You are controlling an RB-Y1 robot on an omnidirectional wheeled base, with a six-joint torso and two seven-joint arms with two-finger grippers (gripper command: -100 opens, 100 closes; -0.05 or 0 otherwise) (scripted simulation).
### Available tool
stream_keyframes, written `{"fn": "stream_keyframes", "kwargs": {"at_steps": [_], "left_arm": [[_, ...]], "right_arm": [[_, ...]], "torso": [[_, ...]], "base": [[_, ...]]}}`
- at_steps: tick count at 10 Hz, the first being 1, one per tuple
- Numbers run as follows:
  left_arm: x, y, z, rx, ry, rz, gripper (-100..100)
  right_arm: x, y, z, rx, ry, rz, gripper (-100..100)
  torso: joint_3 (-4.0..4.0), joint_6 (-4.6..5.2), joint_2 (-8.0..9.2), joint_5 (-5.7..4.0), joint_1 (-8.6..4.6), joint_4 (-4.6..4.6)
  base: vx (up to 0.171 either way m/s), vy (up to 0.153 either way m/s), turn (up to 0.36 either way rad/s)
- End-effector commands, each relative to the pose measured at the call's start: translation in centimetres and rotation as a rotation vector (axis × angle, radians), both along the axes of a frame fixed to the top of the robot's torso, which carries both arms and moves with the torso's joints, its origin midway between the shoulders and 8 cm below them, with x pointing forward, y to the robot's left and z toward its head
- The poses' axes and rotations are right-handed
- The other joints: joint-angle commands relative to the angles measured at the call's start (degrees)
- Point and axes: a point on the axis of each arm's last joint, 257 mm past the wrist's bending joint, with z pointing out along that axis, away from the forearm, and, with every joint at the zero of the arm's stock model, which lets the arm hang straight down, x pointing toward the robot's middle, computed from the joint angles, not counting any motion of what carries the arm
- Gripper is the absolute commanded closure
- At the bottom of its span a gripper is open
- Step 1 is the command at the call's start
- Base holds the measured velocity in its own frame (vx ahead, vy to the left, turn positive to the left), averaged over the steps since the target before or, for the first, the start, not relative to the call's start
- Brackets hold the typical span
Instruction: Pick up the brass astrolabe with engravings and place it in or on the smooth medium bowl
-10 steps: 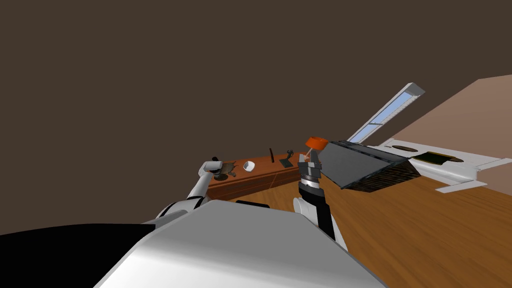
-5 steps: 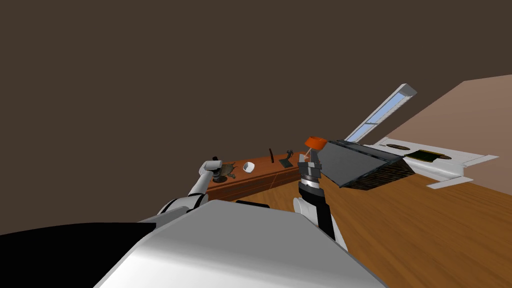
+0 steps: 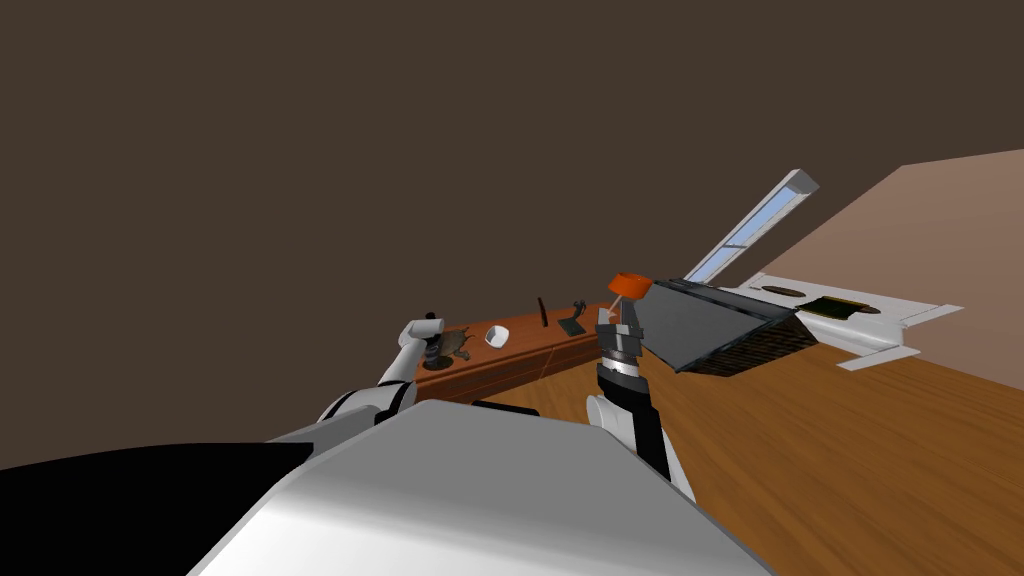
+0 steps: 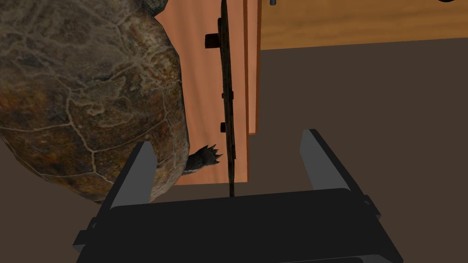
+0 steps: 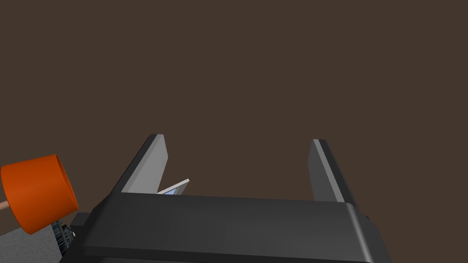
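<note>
The astrolabe (image 4: 226, 100) is a thin dark disc seen edge-on, standing on the wooden sideboard top (image 4: 201, 91). My left gripper (image 4: 227, 139) is open with the disc between its fingers, and neither finger touches it. Close beside the disc sits a brown turtle figure (image 4: 87, 100); one finger overlaps the rim of its shell. In the head view the left gripper (image 3: 432, 345) hangs over the sideboard's left end, with the small white bowl (image 3: 497, 335) a short way to its right. My right gripper (image 5: 237, 144) is raised and open, holding nothing.
The turtle (image 3: 458, 343) lies between the left hand and the bowl. Further along the sideboard (image 3: 520, 362) stand a dark stick (image 3: 543, 311), a dark figurine (image 3: 574, 318) and an orange lamp (image 3: 630, 287). A dark bookcase (image 3: 720, 335) stands right of the right gripper (image 3: 618, 318).
My head view has swung a little, so the window and furniture on the right have slid left. The left hand has edged slightly over the sideboard's end. The right arm has held still.
</note>
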Motion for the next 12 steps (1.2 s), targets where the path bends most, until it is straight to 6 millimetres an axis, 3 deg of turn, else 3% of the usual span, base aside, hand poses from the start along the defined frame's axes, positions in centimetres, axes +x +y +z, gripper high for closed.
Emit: {"fn": "stream_keyframes", "kwargs": {"at_steps": [1, 3, 4, 5, 9, 10, 12], "left_arm": [[-0.7, -0.2, 0.0, -0.014, 0.031, 0.012, -100], [-0.7, -0.2, -0.1, -0.016, 0.035, 0.013, -100], [-0.8, -0.2, -0.1, -0.018, 0.038, 0.014, 0], [-1.0, -0.4, -1.1, -0.018, 0.037, 0.012, -100], [-1.4, -0.6, -2.0, -0.018, 0.038, 0.011, -100], [-1.4, -0.6, -2.1, -0.018, 0.037, 0.010, 100], [-1.5, -0.7, -2.1, -0.020, 0.040, 0.010, 100]], "right_arm": [[0.0, 0.0, 0.0, 0.000, 0.000, 0.000, 0], [0.0, 0.0, 0.0, 0.000, 0.000, 0.000, 0], [0.0, 0.0, 0.0, 0.000, 0.000, 0.000, 0], [0.0, 0.0, 0.0, 0.000, 0.000, 0.000, 0], [0.0, 0.0, 0.0, 0.000, 0.000, 0.000, 0], [0.0, 0.0, 0.0, 0.000, 0.000, 0.000, 0], [0.0, 0.0, 0.0, 0.000, 0.000, 0.000, 0]], "torso": [[0.00, 0.00, 0.00, 0.00, 0.00, 0.00], [0.01, -0.01, 0.02, -0.01, -0.03, 0.00], [0.04, -0.01, 0.07, -0.01, -0.06, 0.01], [0.06, -0.01, 0.11, -0.02, -0.08, 0.02], [0.04, -0.01, 0.07, 0.00, -0.03, 0.01], [0.05, -0.01, 0.10, -0.01, -0.06, 0.02], [0.04, 0.03, 0.06, 0.02, -0.02, 0.03]], "base": [[0.030, 0.020, -0.029], [0.018, 0.011, -0.013], [0.000, 0.000, 0.000], [0.013, 0.009, 0.010], [0.014, 0.012, 0.006], [0.000, 0.000, 0.000], [0.000, 0.000, 0.000]]}}
